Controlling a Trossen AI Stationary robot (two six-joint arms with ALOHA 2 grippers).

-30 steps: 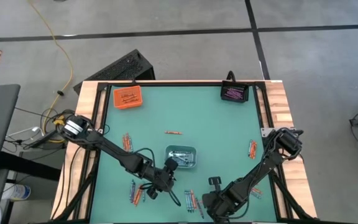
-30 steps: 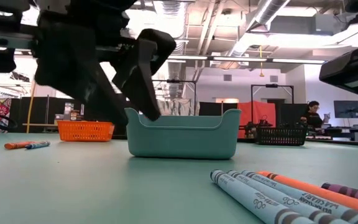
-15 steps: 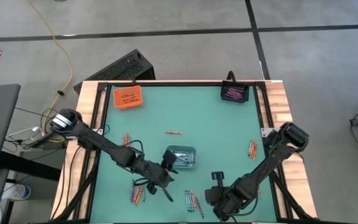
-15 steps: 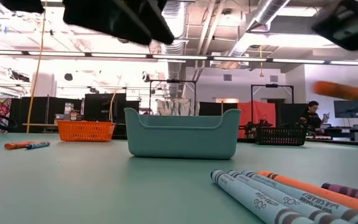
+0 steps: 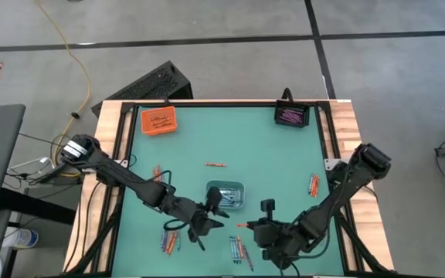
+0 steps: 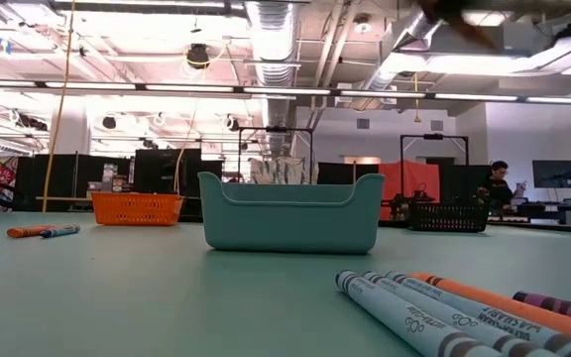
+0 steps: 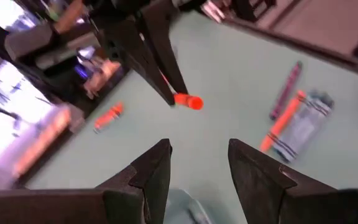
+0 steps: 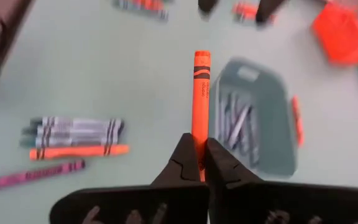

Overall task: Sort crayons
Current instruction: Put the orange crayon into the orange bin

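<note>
My right gripper (image 8: 198,163) hangs above the table's near middle, shut on an orange-red crayon (image 8: 201,93), also visible as an orange-red crayon (image 5: 242,225) from above. My left gripper (image 7: 197,155) is open and empty just left of it, near the grey-blue tray (image 5: 225,194), which holds several grey-blue crayons. Loose crayons lie flat in groups: near centre (image 5: 238,249), near left (image 5: 168,239), left (image 5: 157,174), right (image 5: 314,184), and one alone at the middle (image 5: 215,164). My right gripper pinches the orange-red crayon by its near end (image 8: 198,140) between its two fingers. The crayon runs on along the fingers and sticks out well past their tips. The fingers slant downward from the table's right. The crayon is lifted clear of the table.
An orange tray (image 5: 158,121) stands at the far left corner and a black tray (image 5: 290,116) with purple-pink crayons at the far right. Close to the low camera lie several crayons (image 6: 444,307). A person (image 6: 501,183) sits in the room beyond the table.
Both grippers have risen from the table, out of the top of the low view. My right gripper has lifted the orange-red crayon clear of the near-centre group, tipping up and moving a little toward the far edge. My left gripper has stayed open, rolling as it rose.
</note>
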